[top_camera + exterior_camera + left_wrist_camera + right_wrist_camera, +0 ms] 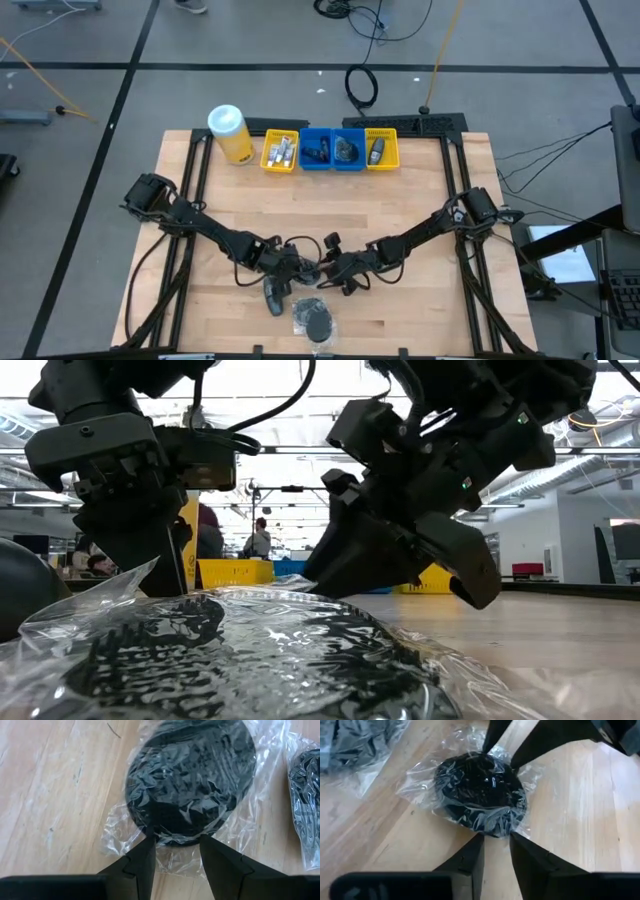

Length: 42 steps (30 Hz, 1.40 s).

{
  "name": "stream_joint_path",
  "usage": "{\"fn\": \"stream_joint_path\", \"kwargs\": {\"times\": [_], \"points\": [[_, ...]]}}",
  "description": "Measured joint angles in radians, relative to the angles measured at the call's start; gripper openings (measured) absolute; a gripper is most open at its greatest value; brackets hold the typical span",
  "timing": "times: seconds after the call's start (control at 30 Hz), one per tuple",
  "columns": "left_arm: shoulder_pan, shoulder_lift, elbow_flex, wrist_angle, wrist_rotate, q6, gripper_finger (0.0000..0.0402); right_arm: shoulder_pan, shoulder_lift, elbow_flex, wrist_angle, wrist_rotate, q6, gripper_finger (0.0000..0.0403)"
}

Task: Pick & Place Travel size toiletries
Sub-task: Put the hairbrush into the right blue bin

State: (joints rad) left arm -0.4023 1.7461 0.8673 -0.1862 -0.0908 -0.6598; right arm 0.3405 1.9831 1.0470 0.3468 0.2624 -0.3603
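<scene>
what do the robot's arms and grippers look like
Both arms are dark, near-black jointed links with black cables looped alongside. The left arm and right arm rise from bulky blocky shoulder joints. The left gripper and right gripper each have two matte black, wedge-shaped tapering fingers. A small green light shows on a wrist housing in the low view.

Lighting even and bright, overhead source. Low view: ceiling strip lights (300,450) blown out at upper centre; near foreground plastic wrap (250,650) soft, with specular glints. Wrist views sharp at centre; glare on the wrapped black puff (192,785). Shadows faint.
</scene>
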Motion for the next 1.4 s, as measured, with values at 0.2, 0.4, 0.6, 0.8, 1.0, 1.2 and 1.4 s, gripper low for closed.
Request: {"fn": "stream_joint_path", "kwargs": {"times": [0.2, 0.4, 0.6, 0.8, 1.0, 1.2, 1.4], "points": [[0.0, 0.0, 0.0, 0.001, 0.004, 0.0, 0.0156, 0.0, 0.0, 0.0, 0.001, 0.0, 0.038, 0.0014], [0.0, 0.0, 0.0, 0.002, 0.004, 0.0, 0.0156, -0.005, 0.0, 0.0, -0.007, -0.001, 0.064, 0.0001], [0.004, -0.004, 0.0, 0.005, 0.007, 0.0, 0.0156, -0.007, 0.0, 0.0, -0.018, 0.012, 0.086, 0.0001], [0.012, -0.06, -0.001, 0.003, -0.034, 0.023, 0.0157, -0.007, -0.009, 0.0, -0.038, 0.025, 0.095, 0.0], [0.018, -0.153, 0.0, -0.057, -0.143, 0.06, 0.0157, -0.008, -0.069, 0.0, -0.106, 0.094, 0.113, 0.0], [0.022, -0.234, 0.0, -0.111, -0.26, 0.082, 0.0157, -0.04, -0.142, 0.0, -0.211, 0.159, 0.121, 0.0], [0.022, -0.274, 0.0, -0.1, -0.359, 0.12, 0.0157, -0.103, -0.212, 0.0, -0.28, 0.213, 0.132, 0.0]]}}
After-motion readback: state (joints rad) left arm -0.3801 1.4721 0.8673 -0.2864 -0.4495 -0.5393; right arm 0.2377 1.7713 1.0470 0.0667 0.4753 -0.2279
